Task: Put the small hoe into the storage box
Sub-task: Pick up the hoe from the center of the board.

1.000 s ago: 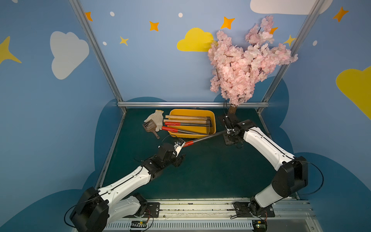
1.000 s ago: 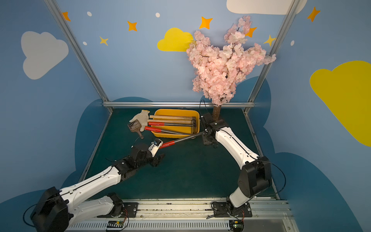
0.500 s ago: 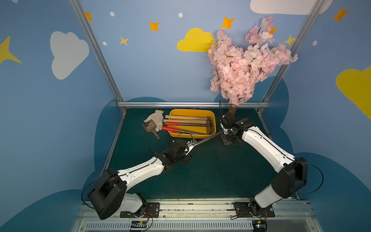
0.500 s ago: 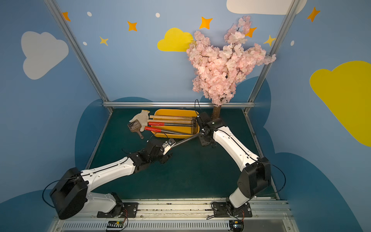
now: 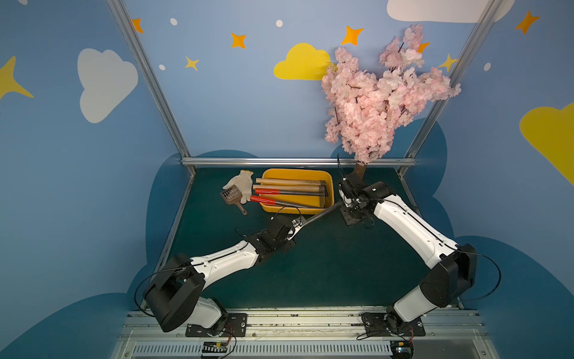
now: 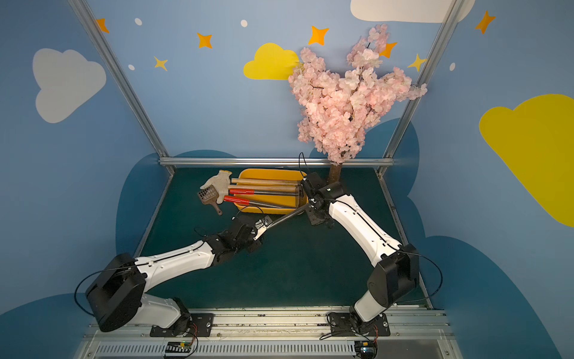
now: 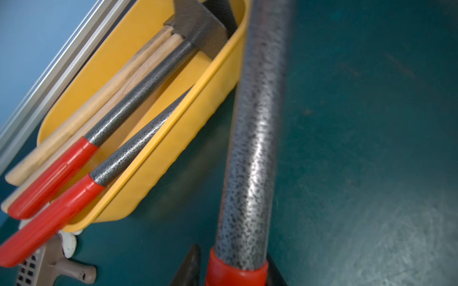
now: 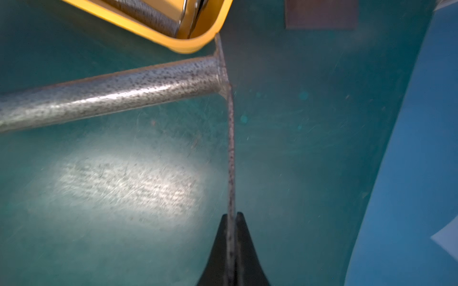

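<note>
Trouble is sitting in your shared hold. Your left fingers [image 7: 189,267] are clamping the red grip of the small hoe [image 5: 320,214], and your right fingers [image 8: 220,242] are pinching its thin blade edge-on. If the arms are pulling unevenly, that blade is likely slipping or snagging the rim. The hoe is hanging just outside the near wall of the storage box [image 5: 292,209]. Two wooden-handled tools [image 5: 285,181] and two red-gripped tools [image 5: 267,191] are crowding the box, leaving you little room.
</note>
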Tool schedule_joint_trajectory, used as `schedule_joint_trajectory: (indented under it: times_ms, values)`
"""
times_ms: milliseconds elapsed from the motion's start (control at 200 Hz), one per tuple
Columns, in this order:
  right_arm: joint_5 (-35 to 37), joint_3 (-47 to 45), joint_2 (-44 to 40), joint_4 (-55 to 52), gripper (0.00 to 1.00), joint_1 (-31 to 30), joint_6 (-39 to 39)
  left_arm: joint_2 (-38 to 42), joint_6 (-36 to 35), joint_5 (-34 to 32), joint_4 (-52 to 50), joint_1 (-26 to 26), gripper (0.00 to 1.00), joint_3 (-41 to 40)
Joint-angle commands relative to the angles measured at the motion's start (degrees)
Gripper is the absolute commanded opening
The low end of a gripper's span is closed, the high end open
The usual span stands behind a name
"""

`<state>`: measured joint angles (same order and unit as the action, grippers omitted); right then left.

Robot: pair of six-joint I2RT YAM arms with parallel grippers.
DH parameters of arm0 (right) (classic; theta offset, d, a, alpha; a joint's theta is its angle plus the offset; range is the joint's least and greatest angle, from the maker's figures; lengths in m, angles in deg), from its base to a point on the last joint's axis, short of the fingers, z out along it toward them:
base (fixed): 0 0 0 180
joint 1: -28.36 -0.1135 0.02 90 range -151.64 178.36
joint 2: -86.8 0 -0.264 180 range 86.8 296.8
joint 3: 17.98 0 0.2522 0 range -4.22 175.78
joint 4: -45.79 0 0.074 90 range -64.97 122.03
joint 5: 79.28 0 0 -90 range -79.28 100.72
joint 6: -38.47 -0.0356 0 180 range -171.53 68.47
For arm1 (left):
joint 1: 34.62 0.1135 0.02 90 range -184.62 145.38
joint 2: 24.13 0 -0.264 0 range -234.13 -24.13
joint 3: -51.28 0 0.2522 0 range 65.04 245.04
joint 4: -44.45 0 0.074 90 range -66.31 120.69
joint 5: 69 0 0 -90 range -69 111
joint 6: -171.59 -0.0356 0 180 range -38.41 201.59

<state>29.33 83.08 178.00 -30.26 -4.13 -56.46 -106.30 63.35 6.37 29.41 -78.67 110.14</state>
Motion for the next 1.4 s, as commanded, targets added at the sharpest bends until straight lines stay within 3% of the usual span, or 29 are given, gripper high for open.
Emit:
schedule_joint_trajectory:
  times_ms: [0,90,220,265,365,491,691,821,941,1281,1341,1396]
  values:
    - [-2.2,2.4,0.1,0.2,0.0,-0.4,-2.8,0.4,4.1,-1.2,1.9,0.5,0.19,1.0]
    - [-2.4,2.6,0.7,0.3,0.0,-0.3,-3.1,0.7,5.4,-0.3,2.4,0.5,0.03,0.8]
    - [-3.2,2.5,0.8,1.0,0.0,0.3,-3.6,1.5,7.4,2.5,3.2,0.6,0.03,0.1]
    - [-2.8,2.4,0.5,1.5,0.12,0.6,-3.8,2.0,8.3,4.0,3.6,0.9,0.03,-0.3]
    - [-3.4,1.0,-1.4,3.7,0.27,1.4,-3.9,3.5,10.6,9.1,4.3,2.3,0.03,-1.1]
    - [-5.6,-2.5,-6.3,8.2,0.34,2.2,-2.9,5.4,13.4,17.5,4.7,5.0,0.03,-1.8]
    - [-9.9,-13.9,-17.8,20.8,0.35,3.1,-1.1,7.8,17.4,35.4,2.4,10.3,0.03,-1.0]
    - [-13.6,-23.7,-25.6,33.3,0.36,3.7,0.3,7.3,17.8,42.8,-1.3,11.8,0.02,0.8]
    - [-16.1,-25.7,-28.4,36.4,0.36,4.1,1.8,6.7,17.1,44.9,-4.1,11.9,0.02,1.2]
    - [-17.2,-23.2,-23.0,35.6,0.33,4.4,4.3,7.1,16.8,47.2,-5.4,11.9,0.03,1.6]
    - [-17.4,-23.3,-22.1,35.7,0.3,4.4,4.2,7.1,16.7,47.9,-5.8,11.9,0.03,1.9]
    - [-17.5,-23.4,-21.5,36.3,0.2,4.4,4.2,6.9,16.7,48.3,-6.1,11.9,0.03,2.1]
